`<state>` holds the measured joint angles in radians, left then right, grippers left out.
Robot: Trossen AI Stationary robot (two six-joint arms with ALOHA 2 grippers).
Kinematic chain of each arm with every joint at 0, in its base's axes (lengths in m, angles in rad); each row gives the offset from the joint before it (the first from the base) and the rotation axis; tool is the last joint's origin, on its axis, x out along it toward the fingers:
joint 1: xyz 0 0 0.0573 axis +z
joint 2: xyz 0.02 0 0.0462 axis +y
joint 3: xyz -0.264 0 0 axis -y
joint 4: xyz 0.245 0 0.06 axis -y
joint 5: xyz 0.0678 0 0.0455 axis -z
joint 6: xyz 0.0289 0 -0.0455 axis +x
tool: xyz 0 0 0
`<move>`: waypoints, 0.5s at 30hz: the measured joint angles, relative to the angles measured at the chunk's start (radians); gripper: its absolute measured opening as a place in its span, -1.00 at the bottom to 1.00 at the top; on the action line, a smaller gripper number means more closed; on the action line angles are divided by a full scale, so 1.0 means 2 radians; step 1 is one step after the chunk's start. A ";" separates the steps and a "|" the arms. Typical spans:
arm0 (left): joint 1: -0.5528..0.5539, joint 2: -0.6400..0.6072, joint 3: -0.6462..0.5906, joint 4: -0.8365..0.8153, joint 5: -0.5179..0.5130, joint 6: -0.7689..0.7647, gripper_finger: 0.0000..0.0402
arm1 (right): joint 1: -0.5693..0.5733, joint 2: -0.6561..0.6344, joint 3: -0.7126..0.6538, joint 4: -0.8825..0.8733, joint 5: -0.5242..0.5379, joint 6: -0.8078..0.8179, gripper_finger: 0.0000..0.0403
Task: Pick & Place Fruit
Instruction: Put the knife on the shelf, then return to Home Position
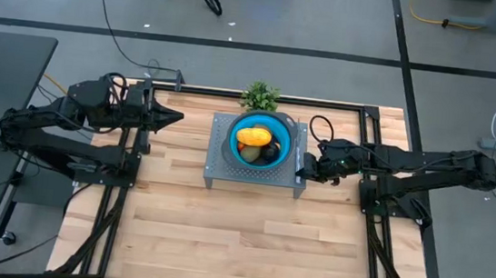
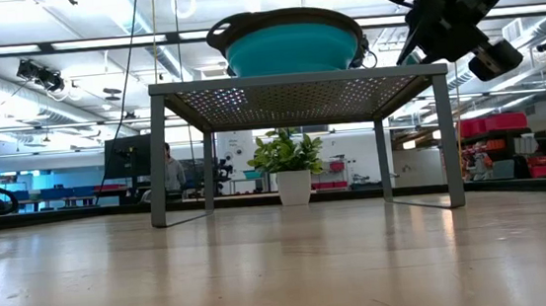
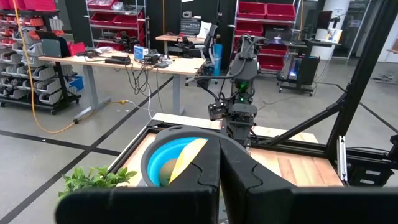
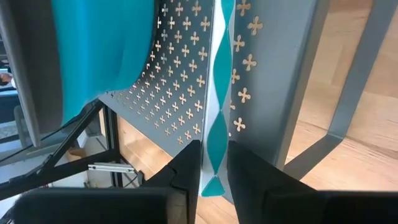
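The fruit lies in a blue bowl (image 1: 239, 127) on top of a grey perforated stand (image 1: 218, 168): a yellow-orange oblong (image 1: 254, 137), a near-black round (image 1: 271, 150) and an olive piece (image 1: 254, 155). My right gripper (image 4: 213, 168) is at the stand's right edge (image 1: 301, 168), slightly open around the light-blue wavy handle of the knife (image 4: 214, 124). The knife's blade shows in the high view. My left gripper (image 1: 177, 118) hovers shut to the left of the stand, level with the bowl, holding nothing. My right gripper has the free end of the knife's light-blue handle (image 4: 212, 177) between its two fingers. The fingers slant down from the table's right side and lie along the handle. The handle lies on the stand's perforated top near its right edge.
A green plant sprig (image 1: 259, 95) stands just behind the stand at the table's far edge. The stand's legs (image 2: 158, 163) leave open space under it. Bare wooden table (image 1: 238, 238) stretches in front of the stand. Black frame rails (image 1: 376, 233) run along both sides.
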<state>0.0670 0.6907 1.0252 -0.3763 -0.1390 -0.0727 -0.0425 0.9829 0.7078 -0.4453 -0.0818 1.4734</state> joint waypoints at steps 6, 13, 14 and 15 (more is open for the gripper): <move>0.000 0.000 0.000 0.000 0.000 0.000 -0.98 | 0.000 0.000 0.000 0.000 0.005 0.005 -0.47; 0.000 0.000 0.000 0.000 0.000 0.001 -0.98 | 0.000 0.000 0.000 0.000 0.005 0.006 -0.43; 0.000 0.000 0.000 0.000 0.000 0.001 -0.98 | 0.000 0.000 0.000 0.000 0.005 0.005 -0.43; 0.000 0.000 0.000 0.000 0.000 0.001 -0.98 | 0.000 0.000 0.000 0.000 0.005 0.005 -0.43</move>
<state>0.0669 0.6907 1.0252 -0.3764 -0.1390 -0.0715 -0.0425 0.9824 0.7078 -0.4446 -0.0719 1.4841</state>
